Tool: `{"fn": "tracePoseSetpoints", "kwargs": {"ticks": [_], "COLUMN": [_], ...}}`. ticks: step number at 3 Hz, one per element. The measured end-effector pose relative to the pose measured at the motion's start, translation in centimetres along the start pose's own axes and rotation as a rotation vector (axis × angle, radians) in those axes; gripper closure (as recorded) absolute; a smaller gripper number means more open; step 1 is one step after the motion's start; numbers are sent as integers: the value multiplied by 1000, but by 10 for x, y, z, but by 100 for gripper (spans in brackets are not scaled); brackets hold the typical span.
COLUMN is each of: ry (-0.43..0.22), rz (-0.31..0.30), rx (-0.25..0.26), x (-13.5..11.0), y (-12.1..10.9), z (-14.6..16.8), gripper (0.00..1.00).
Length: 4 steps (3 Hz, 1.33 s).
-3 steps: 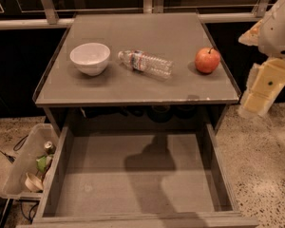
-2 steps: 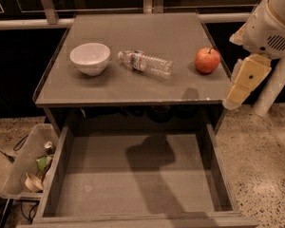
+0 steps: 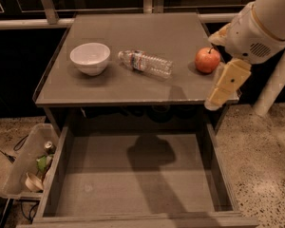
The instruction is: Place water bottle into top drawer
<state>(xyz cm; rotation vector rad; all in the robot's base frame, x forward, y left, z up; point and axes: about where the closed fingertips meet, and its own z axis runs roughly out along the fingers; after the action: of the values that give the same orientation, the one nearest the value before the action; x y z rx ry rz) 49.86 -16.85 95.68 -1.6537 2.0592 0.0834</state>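
Water bottle [image 3: 145,63]: on its side between bowl [image 3: 90,57] and apple [image 3: 207,61].
Top drawer [image 3: 99,175]: open.
Your gripper [image 3: 217,96]: at tabletop's [image 3: 133,87] right front corner; grip, you cannot tell.

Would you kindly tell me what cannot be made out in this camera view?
- The gripper hangs at the table's right front corner near the apple; its arm is cut off by the top-right edge.
- The water bottle: label print too small.
- The top drawer: front cut by the bottom edge.
- The trash bin: contents partly hidden by the drawer's wall.
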Motion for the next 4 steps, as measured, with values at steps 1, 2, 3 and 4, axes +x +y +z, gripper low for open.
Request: {"fn": "tracePoseSetpoints", "kwargs": {"ticks": [1,2,3,4], "ry": [-158,-221,-228,-280], "rz": [-77,-83,-81,-74], "rx": [-5,-34,-41,-79], "x": [-41,-83,-85,-93], "y": [-10,-42,-42,-54], "z": [20,53,57,85], "gripper": [0,0,0,0]}}
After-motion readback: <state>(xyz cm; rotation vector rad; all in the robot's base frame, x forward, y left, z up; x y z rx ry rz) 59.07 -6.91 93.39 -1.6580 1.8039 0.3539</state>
